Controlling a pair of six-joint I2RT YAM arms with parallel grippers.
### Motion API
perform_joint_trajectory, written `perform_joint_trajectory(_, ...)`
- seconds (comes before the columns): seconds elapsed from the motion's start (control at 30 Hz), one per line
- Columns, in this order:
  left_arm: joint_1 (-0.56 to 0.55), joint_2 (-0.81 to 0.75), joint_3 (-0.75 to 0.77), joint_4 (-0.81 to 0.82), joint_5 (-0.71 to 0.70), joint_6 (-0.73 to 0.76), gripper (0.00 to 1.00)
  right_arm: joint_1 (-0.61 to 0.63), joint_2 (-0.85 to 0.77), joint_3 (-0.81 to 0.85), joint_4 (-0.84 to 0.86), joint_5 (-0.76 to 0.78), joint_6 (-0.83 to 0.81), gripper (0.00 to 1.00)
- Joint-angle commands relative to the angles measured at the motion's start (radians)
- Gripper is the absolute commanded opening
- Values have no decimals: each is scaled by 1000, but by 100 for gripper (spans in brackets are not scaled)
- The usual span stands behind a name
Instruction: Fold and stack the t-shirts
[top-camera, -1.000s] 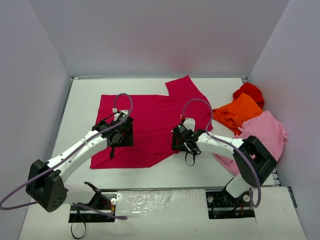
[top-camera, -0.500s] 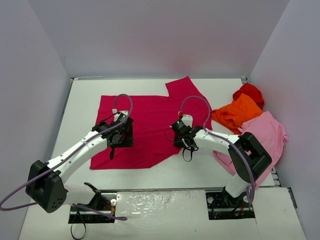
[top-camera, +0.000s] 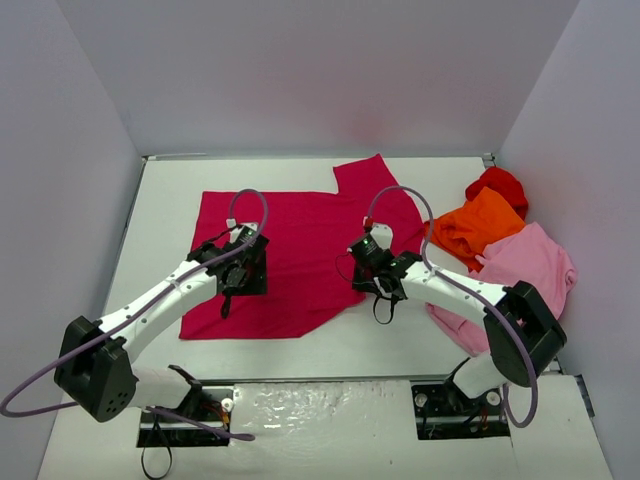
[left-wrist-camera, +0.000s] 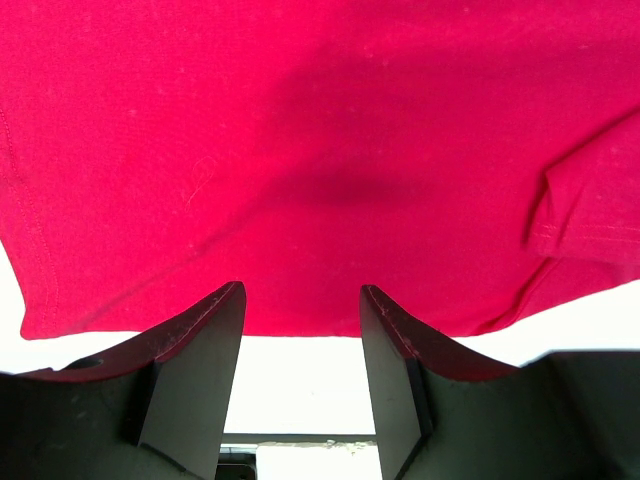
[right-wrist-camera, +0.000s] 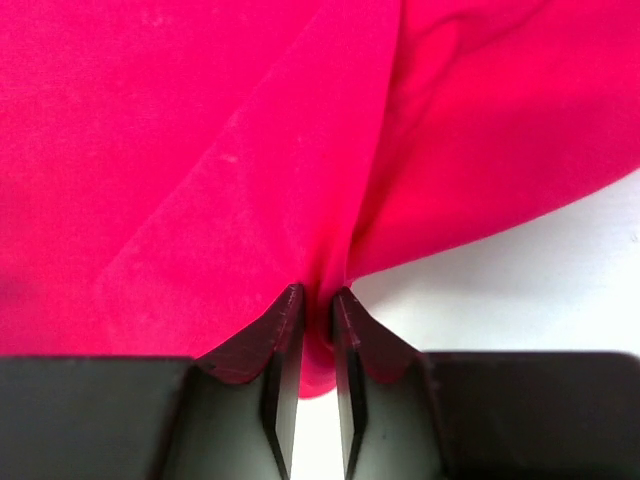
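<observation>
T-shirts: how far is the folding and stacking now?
Done: the raspberry shirt lies spread out; nothing stacked. In hand: the right end effector pinches its edge; the left end effector hangs open above it. Left: the orange shirt, pink shirt and red shirt, crumpled at right.

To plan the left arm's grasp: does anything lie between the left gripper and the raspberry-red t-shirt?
Nothing visible does. The left gripper stands open just above the raspberry-red t-shirt, near its edge, with only bare cloth ahead of it. The right gripper is shut on a fold of the same shirt.
</observation>
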Motion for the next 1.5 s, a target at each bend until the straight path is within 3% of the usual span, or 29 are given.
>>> perform_joint_trajectory(0.0, -3, 1, 42, 21, -10, 7, 47, 4, -77, -25, -50, 8, 4, 12)
perform_joint_trajectory(0.1, -5, 5, 43, 23, -7, 7, 47, 4, -90, -42, -57, 0, 14, 4)
perform_joint_trajectory(0.2, -5, 8, 47, 23, -5, 7, 47, 4, -106, -69, -62, -21, 23, 4)
perform_joint_trajectory(0.3, -4, 9, 49, 24, -5, 7, 47, 6, -119, -95, -63, -32, 31, 19)
perform_joint_trajectory(0.4, -5, 12, 51, 27, -2, 7, 47, 6, -115, -115, -64, -22, 34, 23)
perform_joint_trajectory(0.53, -5, 13, 51, 27, 0, 9, 47, 7, -87, -126, -59, -15, 36, 36)
perform_joint_trajectory(0.8, -5, 18, 43, 27, -2, 12, 47, 9, 3, -143, 12, -18, 22, 40)
perform_joint_trajectory(0.9, -5, 18, 41, 26, -5, 14, 47, 7, 46, -164, 77, -57, 20, 29)
perform_joint_trajectory(0.97, -4, 19, 37, 26, -5, 14, 47, 8, 63, -171, 99, -75, 20, 12)
perform_joint_trajectory(1.03, -3, 21, 35, 26, -5, 14, 47, 12, 67, -171, 103, -85, 21, 2)
perform_joint_trajectory(1.47, -5, 62, 43, 58, 14, 19, 47, 27, -159, -42, -190, -18, 9, 0)
